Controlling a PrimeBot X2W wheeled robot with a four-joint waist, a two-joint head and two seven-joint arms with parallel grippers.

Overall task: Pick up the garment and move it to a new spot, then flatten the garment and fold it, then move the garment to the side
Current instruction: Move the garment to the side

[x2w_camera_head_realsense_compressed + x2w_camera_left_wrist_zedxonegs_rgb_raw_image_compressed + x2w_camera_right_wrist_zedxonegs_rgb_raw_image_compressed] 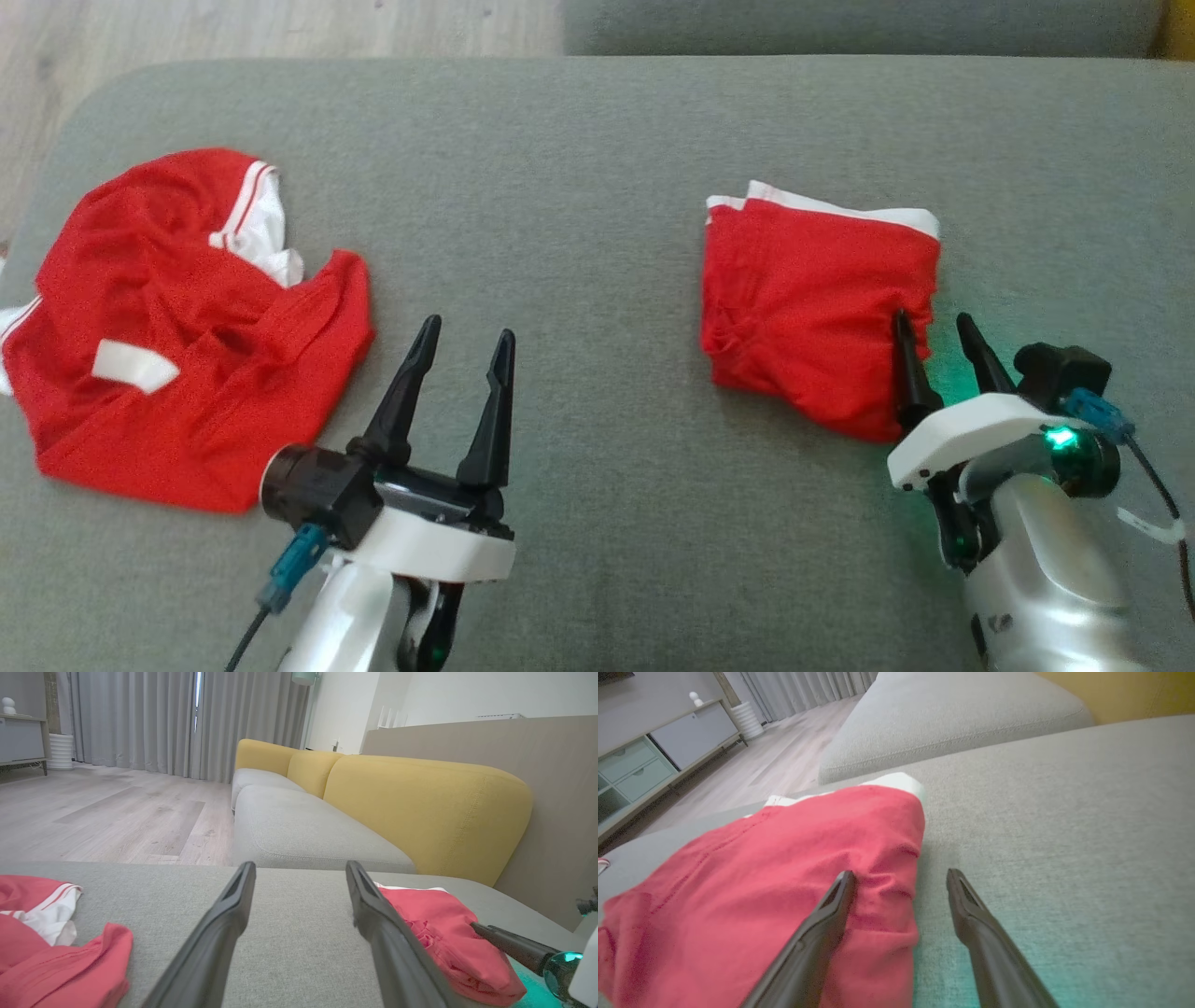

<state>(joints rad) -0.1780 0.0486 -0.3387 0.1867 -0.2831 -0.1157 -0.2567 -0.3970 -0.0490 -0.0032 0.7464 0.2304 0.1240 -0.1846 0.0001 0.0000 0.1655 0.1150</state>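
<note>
- Progress looks far along for one piece, by my reading: the folded garment (817,308) lies as a compact red rectangle with a white band along its far edge; it sits on the right part of the grey cushion (579,187), so the fold seems done and the cloth is off to one side.
- The right gripper (934,319) stands at that garment's near right corner, jaws apart and holding nothing; in the right wrist view one finger is over the edge of the red cloth and the other over bare cushion (whether a tip touches the fabric I cannot tell).
- The left gripper (467,327) hovers over bare cushion between the two red pieces; its jaws are wide apart and empty.
- A crumpled garment (177,327), red with white trim, lies rumpled on the left part of the cushion; it is well apart from the folded one, near the left gripper but untouched.
- If the task means the folded piece, little or nothing is left; if the crumpled piece is next, every step remains for it: lifting, moving, flattening, folding and setting aside.
</note>
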